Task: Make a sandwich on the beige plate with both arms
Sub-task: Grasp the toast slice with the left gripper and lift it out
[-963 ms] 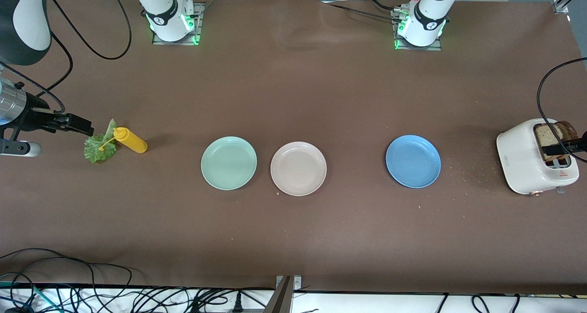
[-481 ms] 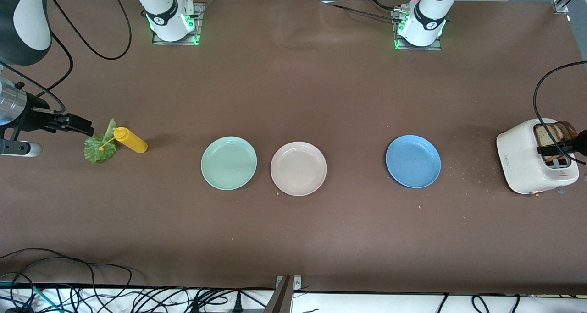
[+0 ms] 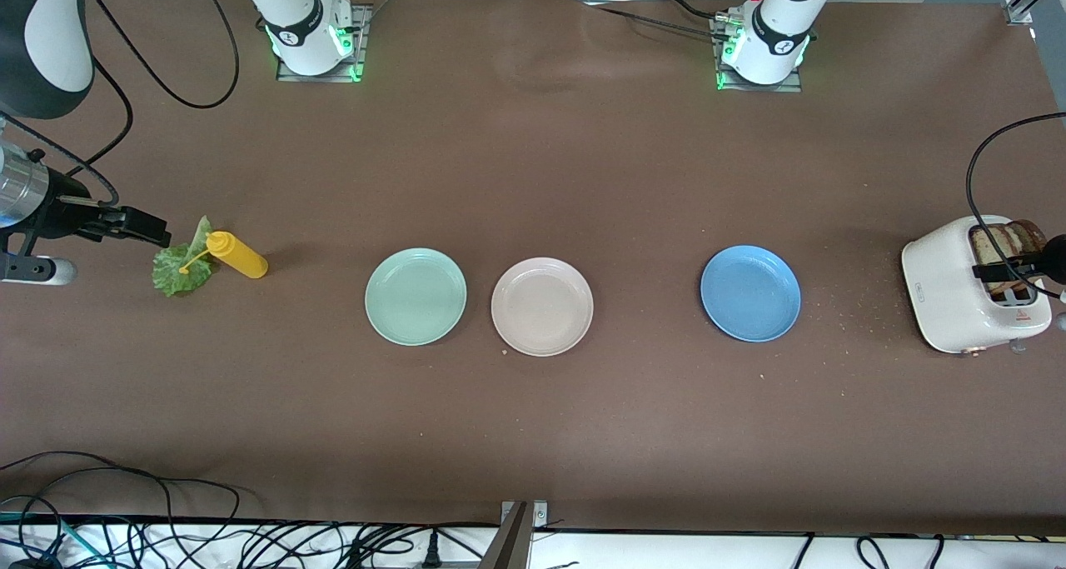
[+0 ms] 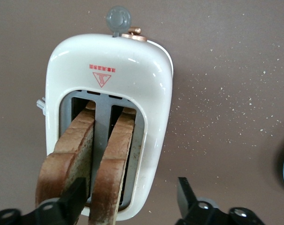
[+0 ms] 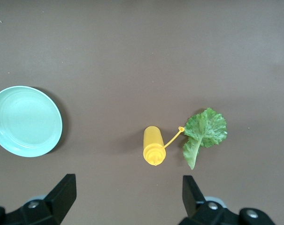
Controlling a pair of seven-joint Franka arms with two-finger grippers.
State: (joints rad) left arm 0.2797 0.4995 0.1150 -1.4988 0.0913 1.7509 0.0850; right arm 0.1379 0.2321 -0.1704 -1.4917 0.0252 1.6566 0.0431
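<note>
Two bread slices (image 4: 80, 154) in one toaster (image 4: 132, 70), left pincer (image 4: 130, 199) open above, right pincer (image 5: 127, 199) open, empty, three plates (image 3: 541, 306)

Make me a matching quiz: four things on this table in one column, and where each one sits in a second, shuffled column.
Things:
1. bread
2. lettuce
3. beige plate
4. blue plate

Places:
A. between the mint plate and the blue plate
B. in the toaster slots
C. beside the yellow bottle
D. between the beige plate and the toaster

Pairs: 1-B, 2-C, 3-A, 4-D
</note>
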